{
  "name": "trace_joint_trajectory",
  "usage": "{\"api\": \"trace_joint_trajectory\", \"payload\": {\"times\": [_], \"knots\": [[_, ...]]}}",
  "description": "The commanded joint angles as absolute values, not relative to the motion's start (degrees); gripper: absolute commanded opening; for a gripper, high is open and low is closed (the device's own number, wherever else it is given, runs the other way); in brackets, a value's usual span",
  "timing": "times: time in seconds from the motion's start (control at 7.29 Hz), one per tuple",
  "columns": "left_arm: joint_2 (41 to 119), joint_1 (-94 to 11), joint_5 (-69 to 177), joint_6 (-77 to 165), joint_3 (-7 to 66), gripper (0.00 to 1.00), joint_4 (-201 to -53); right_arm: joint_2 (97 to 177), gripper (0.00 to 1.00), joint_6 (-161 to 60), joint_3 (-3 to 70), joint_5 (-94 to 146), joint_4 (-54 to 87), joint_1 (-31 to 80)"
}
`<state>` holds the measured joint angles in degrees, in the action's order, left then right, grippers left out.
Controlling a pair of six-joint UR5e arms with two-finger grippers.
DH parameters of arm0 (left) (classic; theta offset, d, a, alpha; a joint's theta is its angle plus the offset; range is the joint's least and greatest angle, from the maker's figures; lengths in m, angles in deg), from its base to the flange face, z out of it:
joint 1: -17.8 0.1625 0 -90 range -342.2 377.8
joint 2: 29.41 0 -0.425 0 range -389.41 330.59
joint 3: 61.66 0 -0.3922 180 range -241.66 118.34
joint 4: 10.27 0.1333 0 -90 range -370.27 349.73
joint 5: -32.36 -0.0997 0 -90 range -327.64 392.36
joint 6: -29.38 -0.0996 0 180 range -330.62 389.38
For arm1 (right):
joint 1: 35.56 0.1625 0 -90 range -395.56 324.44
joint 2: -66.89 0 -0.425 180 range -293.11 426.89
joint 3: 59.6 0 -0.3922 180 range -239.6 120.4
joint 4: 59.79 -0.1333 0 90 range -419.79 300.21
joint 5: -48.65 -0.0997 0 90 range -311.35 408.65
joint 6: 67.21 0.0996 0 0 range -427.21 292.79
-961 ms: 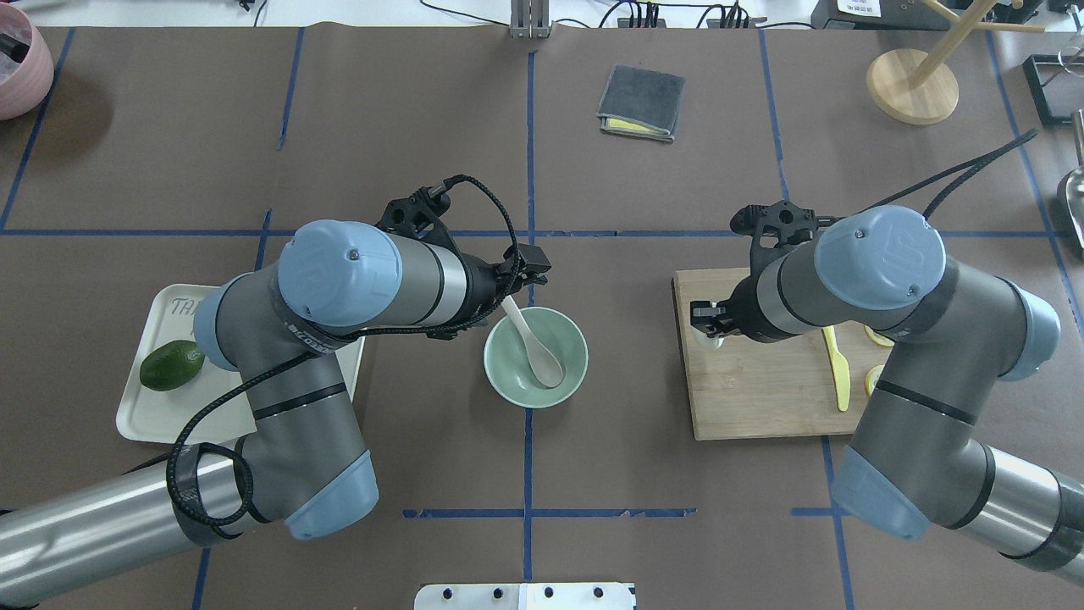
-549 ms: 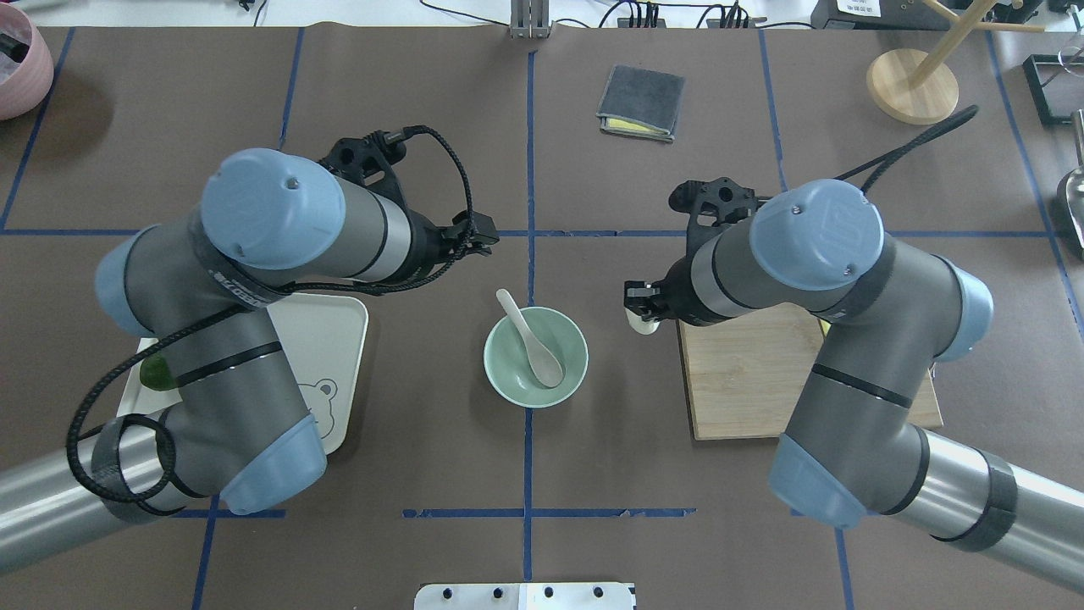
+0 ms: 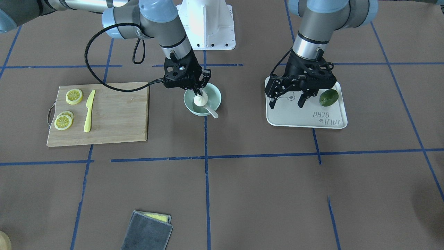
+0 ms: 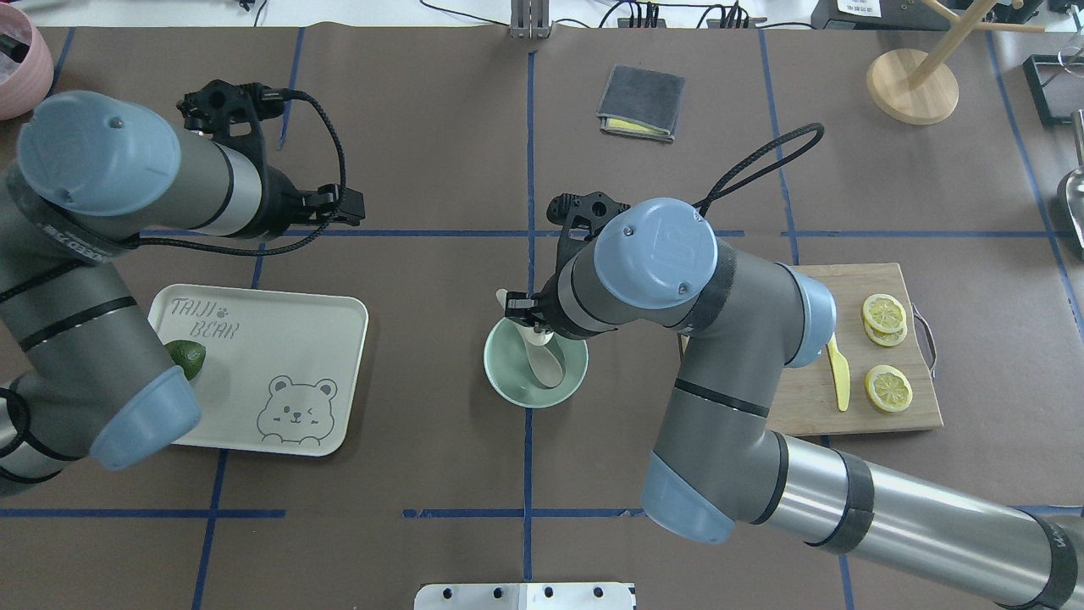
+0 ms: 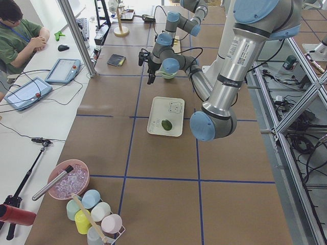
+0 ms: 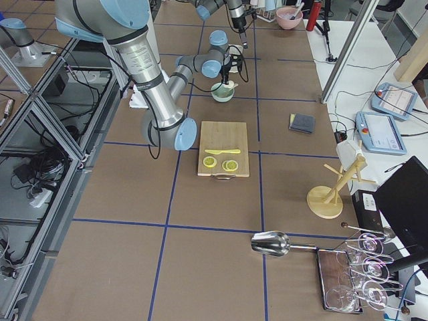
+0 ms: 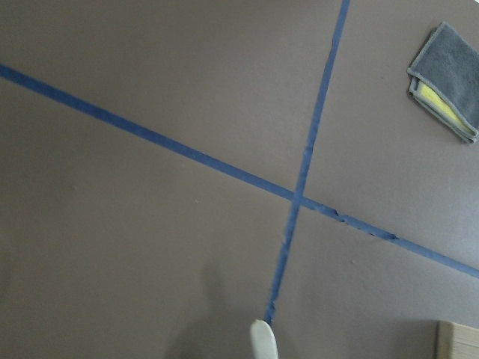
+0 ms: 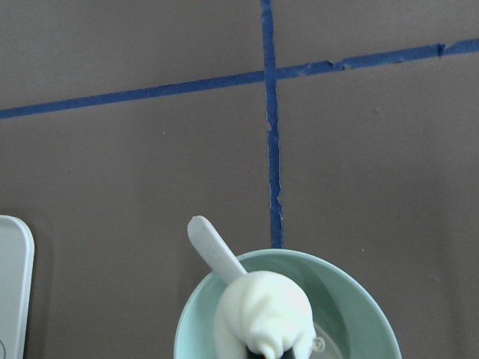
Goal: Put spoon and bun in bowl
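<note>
The pale mint-green bowl [image 4: 513, 383] stands at the table's middle, with the off-white spoon [image 4: 547, 366] lying in it and its handle over the far-left rim. My right gripper [image 3: 199, 92] is shut on the cream-white bun [image 3: 200, 100] and holds it just above the bowl [image 3: 215, 98]. The right wrist view shows the bun [image 8: 262, 310] over the bowl's rim [image 8: 363, 303] and the spoon handle [image 8: 212, 245]. In the overhead view the right arm hides the bun. My left gripper [image 3: 287, 101] is open and empty, above the white tray [image 3: 307, 119].
A dark green fruit [image 4: 188, 357] lies on the bear tray [image 4: 279, 339] at the left. A cutting board [image 4: 847, 280] at the right holds a yellow knife [image 4: 838, 373] and lemon slices [image 4: 883, 312]. A folded grey cloth [image 4: 641, 102] lies far back.
My right arm has carried the bun left from the cutting board to above the bowl. My left arm has drawn back left, away from the bowl, leaving the spoon in it.
</note>
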<state>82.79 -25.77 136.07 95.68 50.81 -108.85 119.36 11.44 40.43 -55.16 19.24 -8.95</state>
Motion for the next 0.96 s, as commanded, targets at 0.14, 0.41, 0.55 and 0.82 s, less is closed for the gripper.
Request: {"api": "trace_joint_trajectory", "payload": {"times": [0.14, 0.41, 0.55, 0.82], "knots": [[78.45, -37.63, 144.13, 78.29, 50.23, 1.00, -108.97, 119.28, 1.00, 11.89, 40.07, -55.15, 19.57, -10.16], [76.60, -46.41, 150.45, 66.79, 47.69, 1.00, -108.80, 119.19, 1.00, 11.89, 40.68, -55.33, 19.57, -10.16], [75.28, -50.37, 152.05, 60.38, 46.11, 1.00, -108.89, 119.10, 1.00, 11.89, 40.68, -55.33, 19.57, -10.25], [73.34, -56.96, 152.85, 49.03, 41.90, 1.00, -108.63, 119.80, 1.00, 10.93, 44.43, -56.11, 25.06, -9.38]]}}
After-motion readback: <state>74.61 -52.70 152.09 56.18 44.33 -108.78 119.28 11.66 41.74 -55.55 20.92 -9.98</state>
